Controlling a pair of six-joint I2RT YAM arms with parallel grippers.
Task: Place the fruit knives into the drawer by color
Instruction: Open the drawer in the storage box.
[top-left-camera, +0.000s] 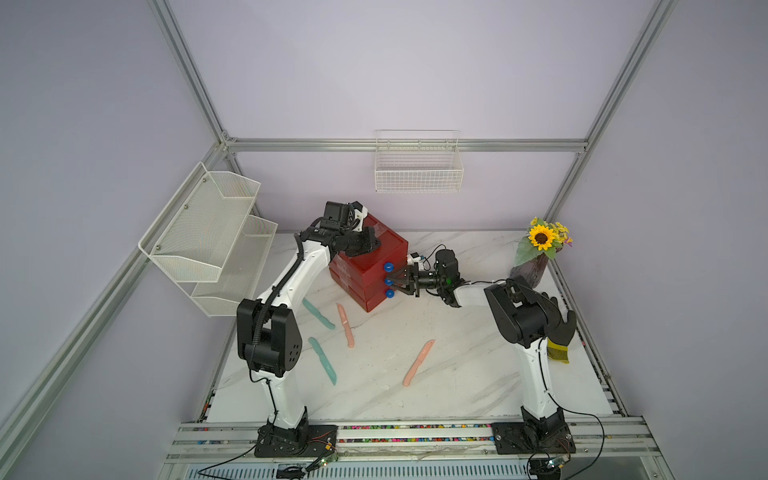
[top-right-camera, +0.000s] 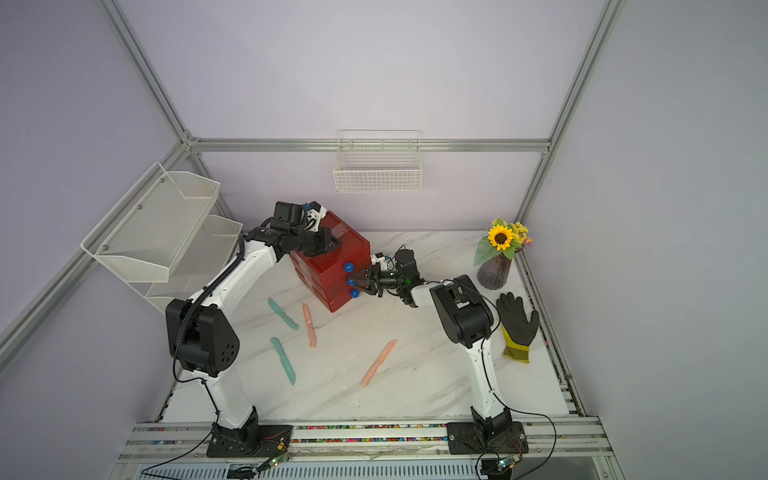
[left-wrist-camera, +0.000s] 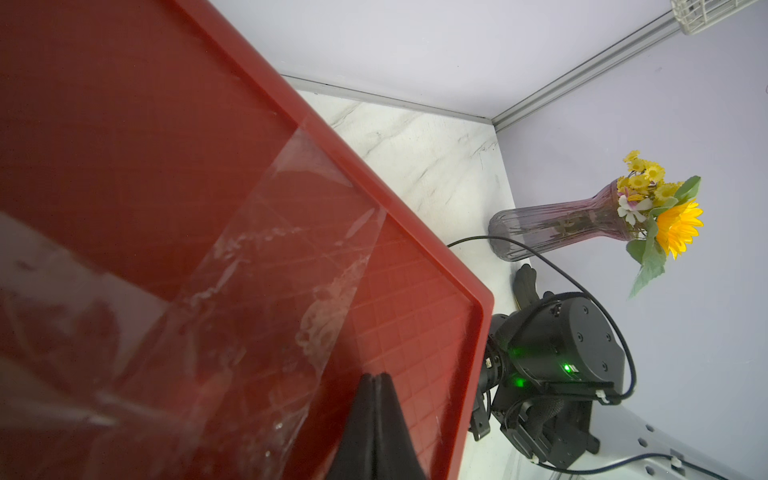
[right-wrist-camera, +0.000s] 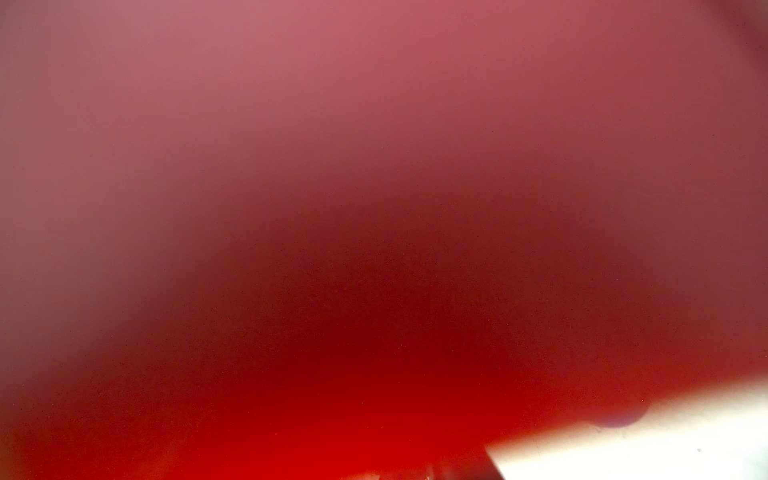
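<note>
Mostly blurred red drawer across the whole right wrist view.

A: What colour is the cabinet?
B: Deep red, with round blue knobs. The left wrist view shows a fine square grid on its top.
A: And the knives?
B: A teal knife and a second teal knife. Then a salmon pink knife and a second pink knife.
A: The table?
B: White marble with grey veins.
A: And the rest?
B: The wire basket is white with a square grid, and the shelf is fine white mesh. The vase is smoky purple and ribbed. The sunflower is yellow with a dark centre and green leaves. The glove is black with a yellow cuff. The arms are white and black, and the walls pale lilac.
</note>
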